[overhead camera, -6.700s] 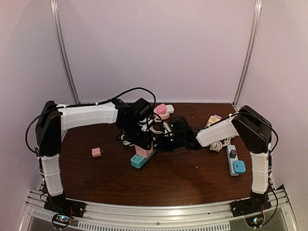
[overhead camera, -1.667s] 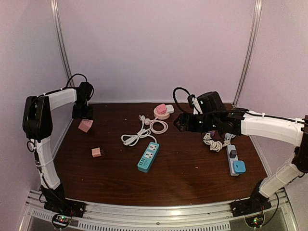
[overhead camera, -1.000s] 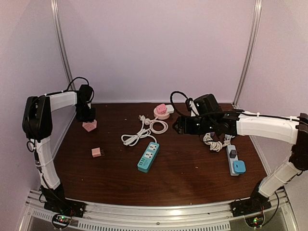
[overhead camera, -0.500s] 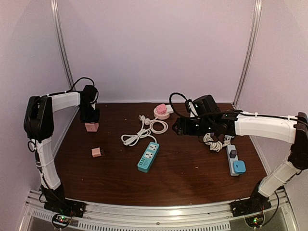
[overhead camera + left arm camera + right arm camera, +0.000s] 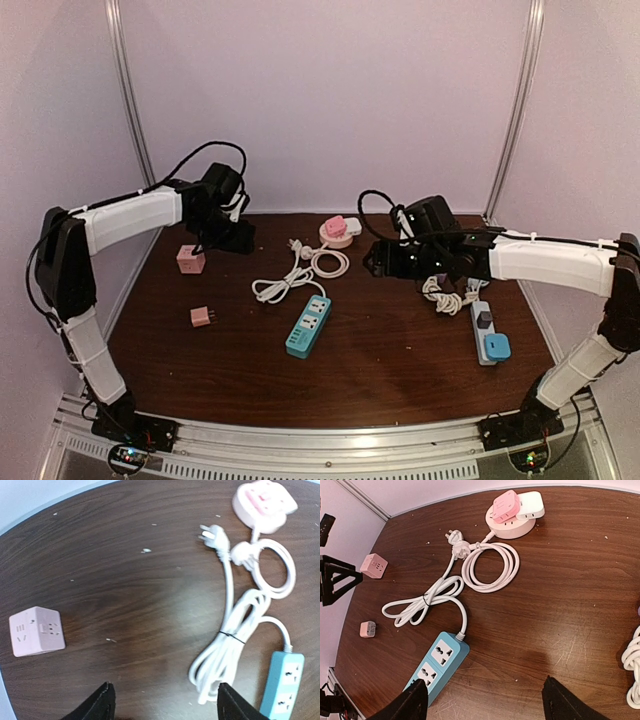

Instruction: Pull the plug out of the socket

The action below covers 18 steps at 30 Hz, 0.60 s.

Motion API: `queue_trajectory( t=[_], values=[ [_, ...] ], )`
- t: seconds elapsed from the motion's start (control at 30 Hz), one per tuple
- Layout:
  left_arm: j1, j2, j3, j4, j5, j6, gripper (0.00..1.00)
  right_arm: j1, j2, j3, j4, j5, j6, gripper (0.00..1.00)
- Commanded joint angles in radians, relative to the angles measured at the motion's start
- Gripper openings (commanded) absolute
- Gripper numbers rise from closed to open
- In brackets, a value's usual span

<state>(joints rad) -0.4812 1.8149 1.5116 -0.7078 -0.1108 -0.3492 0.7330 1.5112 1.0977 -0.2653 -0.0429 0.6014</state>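
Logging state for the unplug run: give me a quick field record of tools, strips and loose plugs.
left tool: open, empty, above table
right tool: open, empty, above table
pink cube-shaped plastic adapter: loose on table at far left, apart from left tool
teal plastic power strip: visible sockets empty, white cable bundled beside it
round pink socket base: pink adapter and white adapter sit on it
grey power strip: blue plug on it, right side

Pink cube plug (image 5: 190, 259) lying far left, well apart from teal socket strip (image 5: 308, 326)
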Motion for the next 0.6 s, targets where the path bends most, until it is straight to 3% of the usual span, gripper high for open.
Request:
queue_trajectory(
  t=[0.0,0.57],
  values=[
    [-0.133,-0.019,-0.032,0.006,0.037,-0.039,0.73,-0.035,-0.017,-0.024,0.019,0.032,0.009,0.8],
    [-0.567,0.187,0.091,0.033,0.11,-0.124,0.74,-0.173,-0.118,-0.122,0.025,0.027,0.017,0.81]
  ],
)
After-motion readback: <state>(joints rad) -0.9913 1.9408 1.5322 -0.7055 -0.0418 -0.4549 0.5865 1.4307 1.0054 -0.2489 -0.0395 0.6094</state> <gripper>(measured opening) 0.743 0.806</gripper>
